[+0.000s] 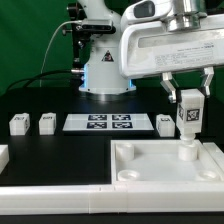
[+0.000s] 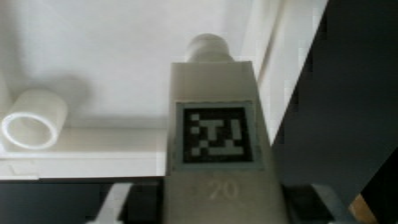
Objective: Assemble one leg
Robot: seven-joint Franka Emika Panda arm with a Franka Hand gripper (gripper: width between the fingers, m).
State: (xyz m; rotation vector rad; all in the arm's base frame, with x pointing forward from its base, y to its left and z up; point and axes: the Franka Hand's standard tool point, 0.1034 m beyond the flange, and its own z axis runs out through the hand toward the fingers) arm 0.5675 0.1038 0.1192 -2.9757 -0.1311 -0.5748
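Presently the gripper (image 1: pixel 187 102) hangs over the far corner of the panel (image 1: pixel 150 172) on the exterior view's right, its jaws closed on the leg (image 1: pixel 187 128) from either side and gripping the upper part of the post. The leg stands upright, its black-and-white tag facing the exterior camera, and its narrower lower end points down at that corner of the panel. From this angle it is not possible to tell whether the tip touches the corner or stops just above it. In the wrist view the leg (image 2: pixel 217 120) fills the middle of the picture, tag toward the lens, with its small rounded tip seen against the white floor of the panel (image 2: pixel 107 50); a round socket (image 2: pixel 27 120) lies off to one side, well apart from the tip. Behind the panel, on the black table (image 1: pixel 40 145), the marker board (image 1: pixel 110 122) lies flat, with three loose legs (image 1: pixel 46 122) in the same row: two towards the exterior view's left and one just beside the board's other end, near the held leg.
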